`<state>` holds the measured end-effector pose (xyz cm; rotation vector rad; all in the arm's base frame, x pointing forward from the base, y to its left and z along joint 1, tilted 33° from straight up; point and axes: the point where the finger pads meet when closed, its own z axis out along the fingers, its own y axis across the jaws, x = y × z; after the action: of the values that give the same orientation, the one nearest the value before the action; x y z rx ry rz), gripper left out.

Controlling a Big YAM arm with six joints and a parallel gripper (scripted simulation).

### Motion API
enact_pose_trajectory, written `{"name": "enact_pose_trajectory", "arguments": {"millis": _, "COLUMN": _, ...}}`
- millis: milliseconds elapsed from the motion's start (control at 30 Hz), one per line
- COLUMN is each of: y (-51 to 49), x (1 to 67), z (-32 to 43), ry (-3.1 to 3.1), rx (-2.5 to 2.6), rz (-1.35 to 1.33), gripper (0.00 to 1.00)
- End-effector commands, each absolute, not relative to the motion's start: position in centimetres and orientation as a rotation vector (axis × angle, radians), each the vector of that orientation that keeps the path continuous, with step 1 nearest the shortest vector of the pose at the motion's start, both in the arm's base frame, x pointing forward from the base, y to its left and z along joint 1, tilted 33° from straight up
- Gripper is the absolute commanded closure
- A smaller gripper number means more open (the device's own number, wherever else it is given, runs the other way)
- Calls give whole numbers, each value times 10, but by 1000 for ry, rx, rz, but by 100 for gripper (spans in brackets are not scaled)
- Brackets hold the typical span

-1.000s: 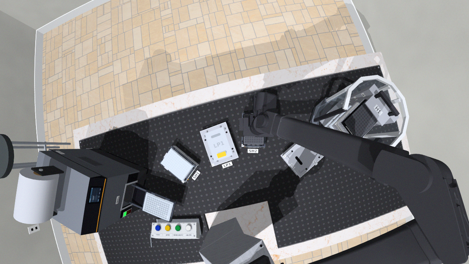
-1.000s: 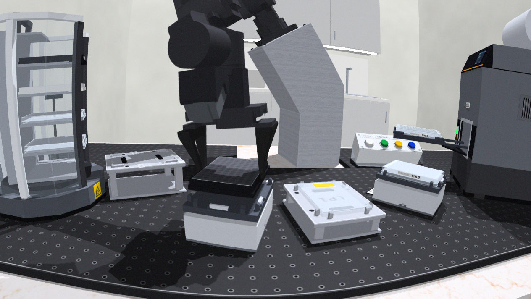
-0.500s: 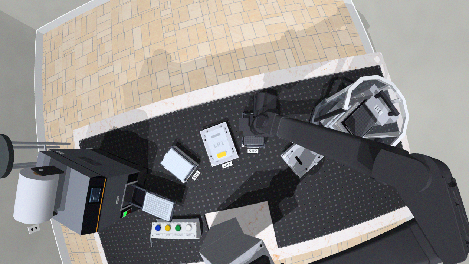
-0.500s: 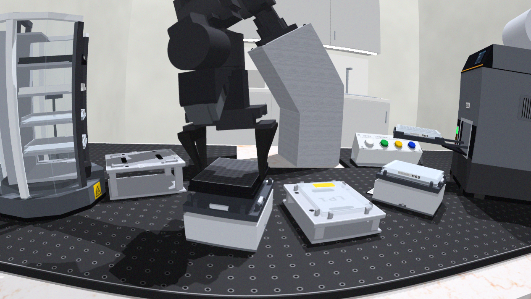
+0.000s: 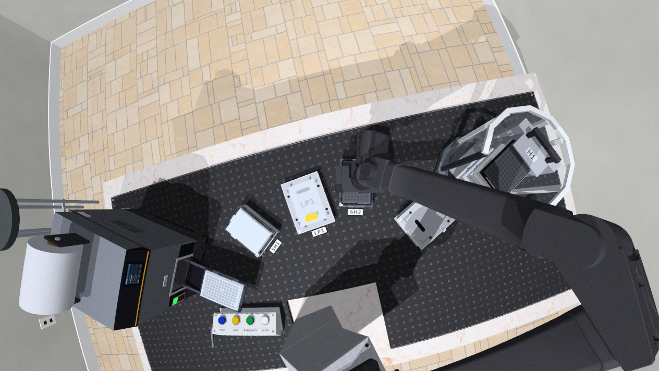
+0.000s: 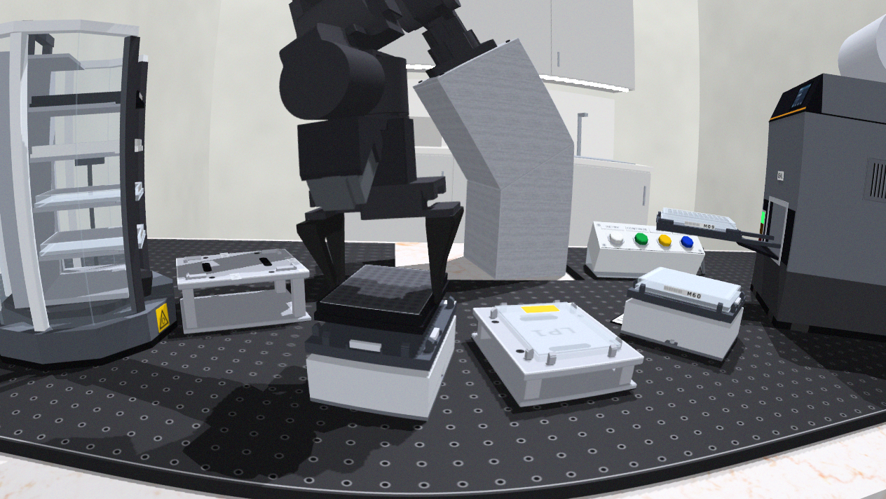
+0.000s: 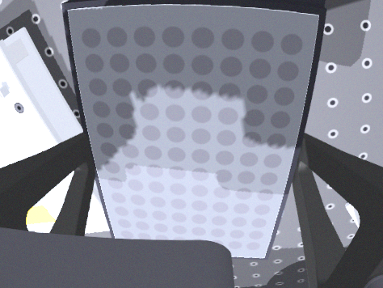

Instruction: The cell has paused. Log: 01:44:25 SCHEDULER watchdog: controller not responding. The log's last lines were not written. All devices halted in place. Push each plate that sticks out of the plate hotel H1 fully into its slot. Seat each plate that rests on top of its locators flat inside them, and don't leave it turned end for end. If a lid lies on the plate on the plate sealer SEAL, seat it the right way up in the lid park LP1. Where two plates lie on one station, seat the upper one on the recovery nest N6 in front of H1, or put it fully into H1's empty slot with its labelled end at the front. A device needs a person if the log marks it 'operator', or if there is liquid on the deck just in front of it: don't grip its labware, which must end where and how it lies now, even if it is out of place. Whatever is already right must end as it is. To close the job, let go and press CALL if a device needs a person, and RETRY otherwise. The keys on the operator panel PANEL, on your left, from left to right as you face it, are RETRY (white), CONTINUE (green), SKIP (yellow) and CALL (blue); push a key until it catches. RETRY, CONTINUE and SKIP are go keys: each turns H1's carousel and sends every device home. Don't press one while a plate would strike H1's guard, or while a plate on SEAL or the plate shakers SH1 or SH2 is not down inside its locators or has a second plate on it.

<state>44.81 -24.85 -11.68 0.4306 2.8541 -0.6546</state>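
Observation:
My gripper (image 6: 385, 289) (image 7: 193, 142) is shut on a black plate (image 5: 357, 198) (image 6: 378, 291) (image 7: 202, 113), one finger against each long side. The plate is over shaker SH2 (image 6: 365, 384), its underside about at the locator tops; the wrist hides part of it in the top view. Plate M60 (image 5: 250, 230) (image 6: 687, 286) is on shaker SH1 (image 6: 676, 329); whether it is fully down is unclear. Plate M09 (image 5: 222, 289) (image 6: 700, 218) lies on the sealer's extended carrier. Hotel H1 (image 5: 570, 161) (image 6: 80, 339) holds several plates. Panel PANEL (image 5: 246, 329) (image 6: 644, 258) shows its four keys.
Lid park LP1 (image 5: 299, 226) (image 6: 539, 366), with a clear panel and yellow mark, stands beside SH2. Recovery nest N6 (image 5: 426, 216) (image 6: 238, 272) stands before H1, with no plate visible on it. Sealer SEAL (image 5: 159, 276) (image 6: 830, 186) stands at the far side from H1. The arm spans above N6.

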Motion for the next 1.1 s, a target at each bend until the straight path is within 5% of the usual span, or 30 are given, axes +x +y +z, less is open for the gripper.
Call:
{"name": "enact_pose_trajectory", "arguments": {"millis": 0, "y": -260, "x": 454, "z": -116, "ry": 2839, "rx": 440, "rz": -656, "gripper": 16}}
{"name": "enact_pose_trajectory", "arguments": {"millis": 1067, "y": -262, "x": 454, "z": -118, "ry": 2837, "rx": 440, "rz": -656, "gripper": 16}}
